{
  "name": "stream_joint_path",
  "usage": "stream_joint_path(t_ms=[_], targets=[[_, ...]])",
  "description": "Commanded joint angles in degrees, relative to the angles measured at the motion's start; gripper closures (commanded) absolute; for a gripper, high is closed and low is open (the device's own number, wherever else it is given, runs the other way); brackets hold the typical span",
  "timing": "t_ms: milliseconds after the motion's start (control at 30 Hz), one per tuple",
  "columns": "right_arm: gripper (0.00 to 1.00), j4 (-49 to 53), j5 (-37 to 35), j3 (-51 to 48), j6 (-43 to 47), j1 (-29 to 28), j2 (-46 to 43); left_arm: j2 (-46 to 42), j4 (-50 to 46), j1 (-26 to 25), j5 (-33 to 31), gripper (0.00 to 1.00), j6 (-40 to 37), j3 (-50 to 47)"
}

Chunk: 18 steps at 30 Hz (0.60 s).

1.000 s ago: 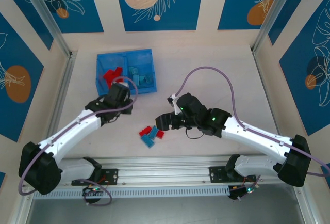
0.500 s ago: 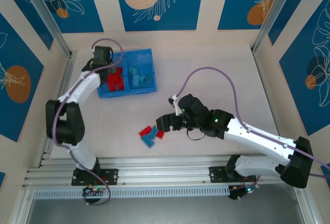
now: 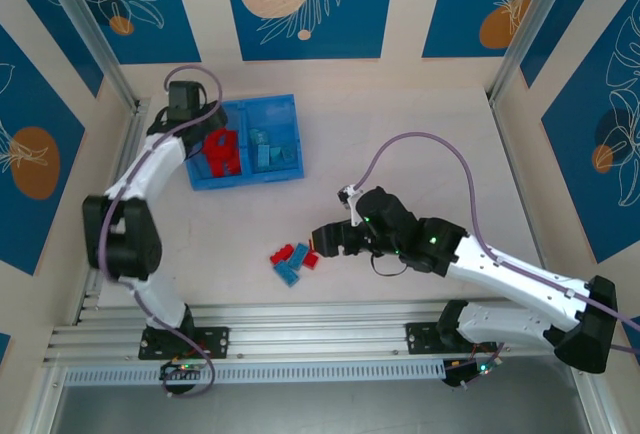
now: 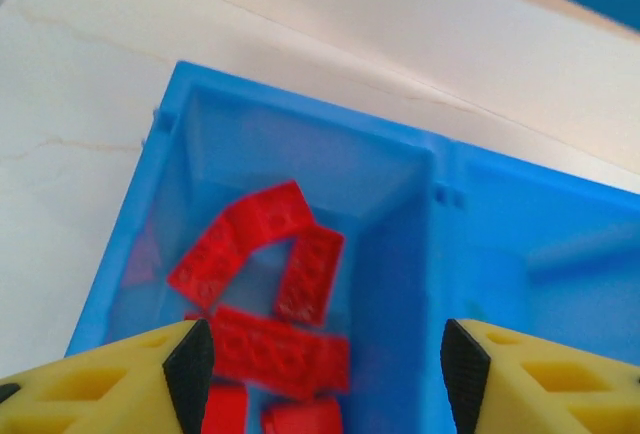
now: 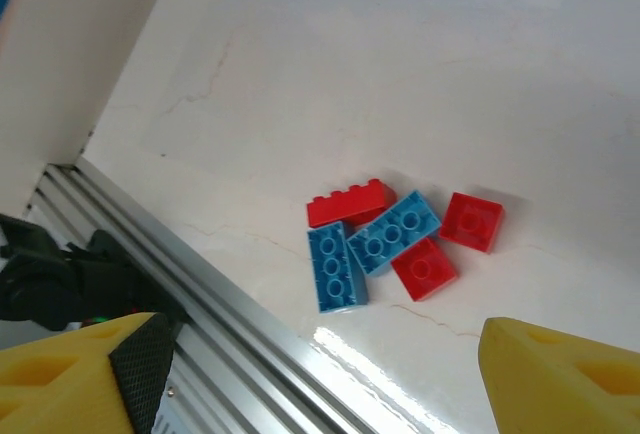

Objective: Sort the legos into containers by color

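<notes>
Seen from above, the blue tray sits at the far left of the desk. Its left compartment holds red bricks and its right compartment holds teal bricks. The left arm reaches up along the tray's left side, its tip over the far left corner. Near the front rail lies a small pile of loose bricks, red and teal mixed. The right arm stretches towards it, and the right jaws stand just beside the pile on its right. A purple cable arches over that arm. Blue wall panels with orange discs and leaf outlines ring the desk.

In the left wrist view, the left jaws stand well open, their yellow fingers at either lower corner with nothing between them. Below lies the tray, with about six red bricks in the compartment left of the middle wall. The right compartment is blurred. Pale desk lies to the left and beyond.

In the right wrist view, the right jaws are wide apart and grip nothing, their fingers low in the frame. Ahead, the loose bricks lie on the desk: three red and two teal, touching one another, close to the ribbed rail.
</notes>
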<state>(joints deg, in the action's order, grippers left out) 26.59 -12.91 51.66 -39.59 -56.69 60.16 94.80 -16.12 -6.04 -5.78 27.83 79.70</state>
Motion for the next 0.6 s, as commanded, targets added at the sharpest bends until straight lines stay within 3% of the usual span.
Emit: stream_joint_path(t_ms=[0, 100, 200, 300, 400, 500, 567], targets=[[0.18, 0.4, -2.7, 1.4, -1.1, -0.7, 4.3, -14.7, 1.2, -5.3, 6.9, 0.36, -0.9, -6.6], [0.18, -0.2, -2.1, 4.3, -1.9, -1.3, 10.8, -25.0, -4.1, -15.3, 4.9, 0.35, -10.9, -12.6], [0.21, 2.4, -4.0, 8.7, -3.6, -2.4, 18.0, -33.6, -9.4, -22.1, 10.9, 0.34, -20.3, -17.6], [0.21, 2.9, -5.3, 11.3, -2.7, -3.7, 23.8, -40.6, -17.1, -25.4, 17.4, 0.31, -29.1, -20.7], [0.29, 2.5, -4.0, 13.7, -0.7, -4.4, 28.5, -46.9, -24.4, -26.5, 17.7, 0.23, -36.7, -23.1], [0.32, 1.1, -3.6, 15.9, 3.8, -7.1, 32.8, -53.4, -25.3, -26.5, 13.5, 0.18, -41.9, -28.0], [0.35, 2.1, -3.7, 18.4, 6.6, -9.1, 36.2, -57.0, -21.8, -26.5, 6.2, 0.17, -39.7, -32.2]])
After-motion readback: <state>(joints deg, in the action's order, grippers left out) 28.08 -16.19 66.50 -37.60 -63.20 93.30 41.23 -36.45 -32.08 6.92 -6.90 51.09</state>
